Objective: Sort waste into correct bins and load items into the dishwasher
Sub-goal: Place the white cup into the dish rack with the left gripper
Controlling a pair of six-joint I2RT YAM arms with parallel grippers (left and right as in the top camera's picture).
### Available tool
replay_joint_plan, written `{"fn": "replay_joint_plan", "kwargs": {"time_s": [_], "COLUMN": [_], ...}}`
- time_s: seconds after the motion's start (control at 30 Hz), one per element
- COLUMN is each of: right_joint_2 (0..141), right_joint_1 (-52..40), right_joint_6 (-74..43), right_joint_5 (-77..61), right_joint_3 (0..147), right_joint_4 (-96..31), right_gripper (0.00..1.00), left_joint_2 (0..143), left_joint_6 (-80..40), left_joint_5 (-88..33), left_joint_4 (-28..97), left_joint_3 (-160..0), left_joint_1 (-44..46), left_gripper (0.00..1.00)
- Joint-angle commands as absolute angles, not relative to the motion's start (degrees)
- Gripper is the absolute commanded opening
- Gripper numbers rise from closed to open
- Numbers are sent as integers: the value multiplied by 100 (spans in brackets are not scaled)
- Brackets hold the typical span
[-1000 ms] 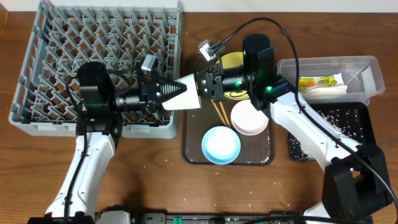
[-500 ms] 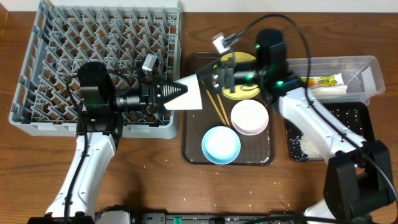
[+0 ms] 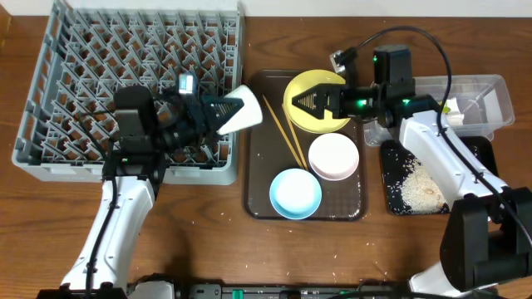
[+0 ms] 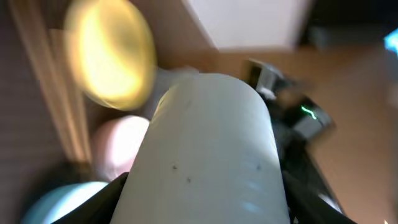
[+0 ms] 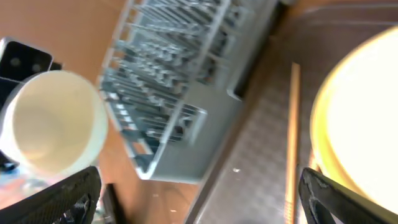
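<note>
1. The left gripper (image 3: 223, 116) is clamped on a small white cup (image 3: 241, 116). The cup lies on its side in the air just left of the dark brown rectangular serving tray (image 3: 259, 199), mouth towards the tray.
2. In the left wrist view the cup (image 4: 211, 155) fills the middle and the rest is blurred.
3. The cup hangs over the right edge of the large grey plastic dish rack (image 3: 125, 75), which stands just left of the tray.
4. The right gripper (image 3: 304, 101) hovers over the tray's far end, above the round yellow plate (image 3: 320, 120). Its jaws are wide apart and hold nothing, and its fingers (image 5: 56, 202) sit at the bottom corners of the right wrist view.
5. Two thin wooden chopsticks (image 3: 283, 133) lie slanted on the tray, left of the plate.
6. A white bowl (image 3: 334, 156) and a light blue bowl (image 3: 295, 193) stand upright on the near half of the tray.
7. Right of the tray, a shallow black rectangular tray (image 3: 482, 162) holds loose white cooked rice (image 3: 420, 187).
8. A clear plastic rectangular tub (image 3: 486, 87) sits beyond it.
</note>
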State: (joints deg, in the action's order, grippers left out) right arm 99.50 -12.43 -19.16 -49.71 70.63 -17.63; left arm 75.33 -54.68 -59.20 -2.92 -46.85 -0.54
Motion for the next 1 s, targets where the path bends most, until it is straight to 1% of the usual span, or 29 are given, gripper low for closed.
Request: {"fn": "replay_joint_plan", "kwargs": {"time_s": [0.0, 0.03, 0.07, 0.1, 0.2, 0.27, 0.37, 0.5, 0.7, 0.93, 0.97], "right_joint_2": [9723, 9690, 9638, 9592, 9579, 9579, 9579, 9579, 9579, 9579, 9579], "right_joint_1": [-1321, -1343, -1387, -1452, -1525, -1531, -1531, -1531, -1531, -1531, -1531], "right_joint_6": [-1507, -1441, -1332, -1251, -1197, -1155, -1135, -1057, -1015, -1013, -1015], "right_joint_5": [-4058, -3883, -3625, -3332, -3100, -3033, -2904, -2871, -2849, -2849, -2849], "right_joint_3": [7094, 7122, 7192, 7266, 7319, 7319, 7319, 7319, 7317, 7317, 7319], "right_joint_4": [-2095, -2248, -2510, -2788, -3059, -3208, -3413, -3564, -3627, -3625, -3625], "right_gripper": [99, 99, 99, 99, 99, 99, 99, 99, 99, 99, 99], "left_joint_2": [7496, 7481, 7467, 7467, 7470, 7470, 7485, 7749, 8630, 9609, 9706], "left_joint_6": [-4528, -4338, -3964, -3476, -3033, -2884, -2808, -2808, -2781, -2764, -2766], "left_joint_5": [-4313, -4130, -3743, -3037, -1922, -1234, -561, -51, -38, -40, -43], "left_joint_4": [414, 755, 1527, 2665, 3837, 4355, 4731, 5107, 5402, 5374, 5365], "left_joint_3": [-4930, -5085, -5494, -6147, -6849, -7135, -7223, -7223, -7223, -7223, -7223], "left_joint_1": [-45, -45, -45, -12, 163, 344, 646, 930, 1149, 1269, 1269], "left_gripper": [22, 22, 22, 22, 22, 22, 22, 22, 19, 20, 21]}}
